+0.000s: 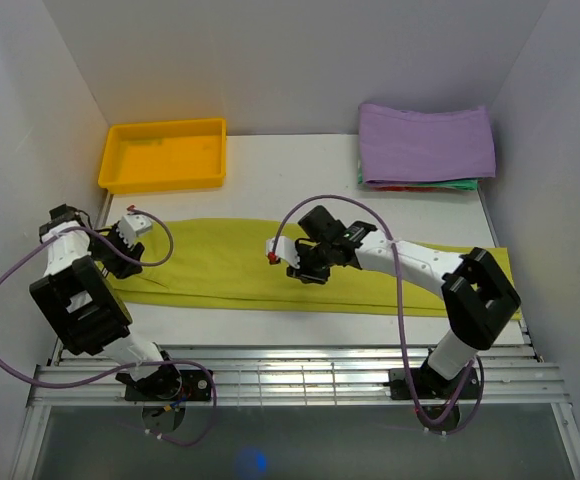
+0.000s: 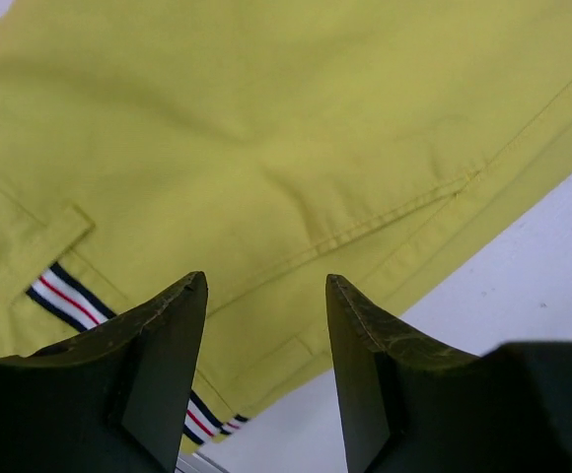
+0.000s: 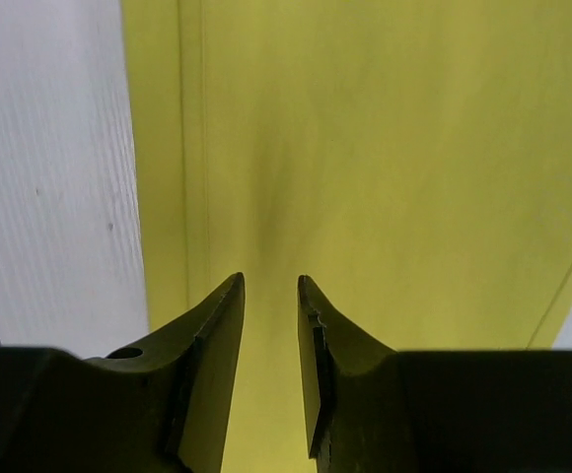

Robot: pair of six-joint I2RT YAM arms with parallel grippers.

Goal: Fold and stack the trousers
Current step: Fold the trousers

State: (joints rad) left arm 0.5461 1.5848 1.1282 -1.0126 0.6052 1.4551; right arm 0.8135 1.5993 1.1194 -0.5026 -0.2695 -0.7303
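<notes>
Long yellow-green cloth trousers (image 1: 230, 265) lie flat in a band across the middle of the top view, from the left edge of the white table (image 1: 290, 165) to its right edge.

Left gripper (image 1: 130, 260): at the left end of the band, over the waist. In the wrist view its fingers (image 2: 168, 345) are spread wide, with nothing between them and only flat cloth (image 2: 286, 148) showing through the gap. White, red and dark striped waistband trim (image 2: 64, 296) is at lower left, beside the left finger. A belt loop (image 2: 30, 246) sits just above it. Bare table shows at lower right.

Right gripper (image 1: 282, 258): mid-frame, over the middle of the trouser band. In the wrist view the fingers (image 3: 217, 345) stand close together with a narrow slot between them, nothing visibly pinched. Can't tell if the tips touch the cloth (image 3: 385, 148). A faint dark line in the fabric runs up from the slot. A stitched seam runs vertically left of centre, with white table beyond it at frame left.

Other items:
- A yellow rectangular plastic tray (image 1: 160, 183) is at upper left, apart from the trousers.
- A folded purple cloth (image 1: 425, 140) is at upper right, on top of a thin green and red layer (image 1: 420, 184).
</notes>
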